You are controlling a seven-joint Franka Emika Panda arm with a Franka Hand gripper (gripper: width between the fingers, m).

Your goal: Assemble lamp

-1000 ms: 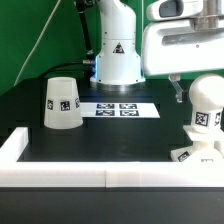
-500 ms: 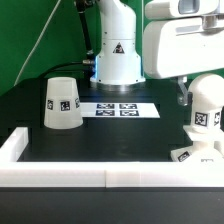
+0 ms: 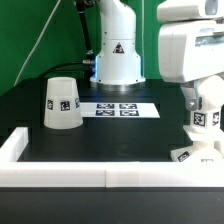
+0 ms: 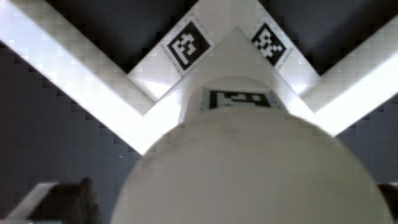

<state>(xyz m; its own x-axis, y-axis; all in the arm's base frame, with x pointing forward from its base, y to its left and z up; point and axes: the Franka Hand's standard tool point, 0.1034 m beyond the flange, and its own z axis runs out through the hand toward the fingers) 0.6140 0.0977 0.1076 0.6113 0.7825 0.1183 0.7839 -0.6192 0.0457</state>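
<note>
At the exterior view's right of the black desk (image 3: 110, 135), the white round-headed bulb (image 3: 208, 108) stands upright on the flat square base (image 3: 192, 156), both bearing black-and-white square tags (patterns, not letters). The tool (image 3: 189, 98) hangs at the bulb's head; it is open, not clenched. The tagged cone shade (image 3: 60, 104) sits well apart, near the marker board (image 3: 122, 108).

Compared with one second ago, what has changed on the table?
The gripper turned, almost in place, at the bulb; it is open and does not hold the bulb. The bulb, the base and the shade stayed where they were.
</note>
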